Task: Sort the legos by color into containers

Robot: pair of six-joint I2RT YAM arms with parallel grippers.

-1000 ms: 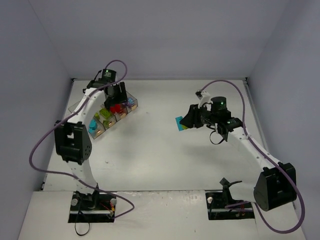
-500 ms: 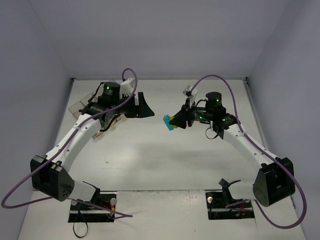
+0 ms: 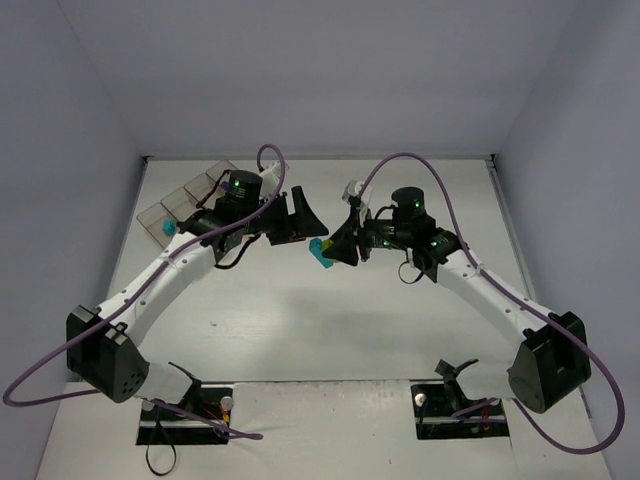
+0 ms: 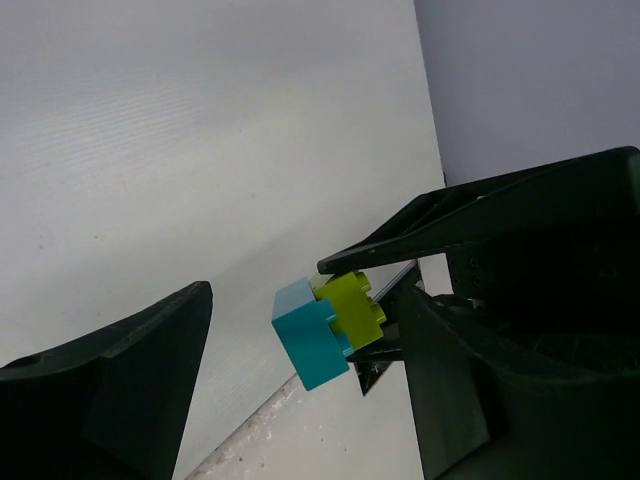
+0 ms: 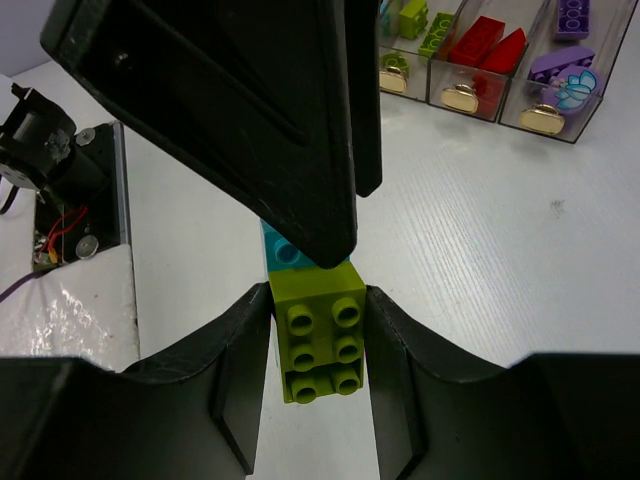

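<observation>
Both arms have just swung in from their sides and now meet over the middle of the table (image 3: 300, 330). The right gripper (image 3: 343, 246) is clamped on the lime brick (image 5: 320, 345), which has a cyan brick (image 4: 308, 348) stuck on its front end. That's two colours in one lump, held in the air, not sorted yet. The left gripper (image 3: 303, 222) was over the containers (image 3: 185, 200) by the far-left corner a second ago. It has come across and spread its jaws, which now stand wide either side of the cyan brick with gaps showing on both sides, so no contact yet. My read: a pull-apart, left takes cyan, right keeps lime. Next, left needs to close squarely on cyan only; catching lime too would defeat it. The bins already hold red, lime and purple legos (image 5: 480, 45), per the right wrist view.
</observation>
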